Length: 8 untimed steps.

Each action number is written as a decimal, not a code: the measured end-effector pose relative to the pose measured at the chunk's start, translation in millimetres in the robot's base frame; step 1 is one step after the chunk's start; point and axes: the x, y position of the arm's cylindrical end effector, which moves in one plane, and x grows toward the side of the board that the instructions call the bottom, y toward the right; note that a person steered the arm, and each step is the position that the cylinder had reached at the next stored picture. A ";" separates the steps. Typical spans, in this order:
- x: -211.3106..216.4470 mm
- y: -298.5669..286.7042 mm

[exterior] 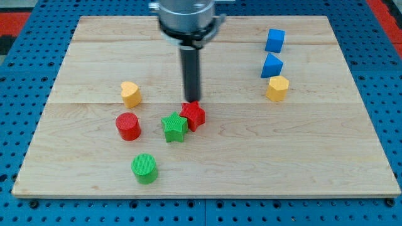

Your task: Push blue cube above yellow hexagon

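The blue cube [274,40] sits far off to the view's right of my tip [191,100] and higher toward the view's top, near the board's right edge. Just below it lies a second blue block [271,65], wedge-like, its exact shape hard to settle. Touching or nearly touching that one from below is the yellow hexagon [277,88], also well to the right of my tip and slightly above its level. So the three form a short column, cube on top.

Counted: two blue blocks, two yellow, two red, two green, eight in all.

My tip is a bare rod end holding nothing; it stands just at the top edge of the red star-like block [193,115], touching or almost touching it, I cannot tell which. The green star [174,127] lies just below-left of the tip, pressed against the red one. The red cylinder [128,126] is further left and a little lower. The other yellow block [130,94], rounded with a notch, is left of the tip at about its level. The green cylinder [144,168] lies well below and left.

All rest on the wooden board [314,163]; there are no containers, and nothing is stacked.
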 end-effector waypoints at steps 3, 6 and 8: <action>-61.5 100.1; -103.4 129.7; -149.3 151.4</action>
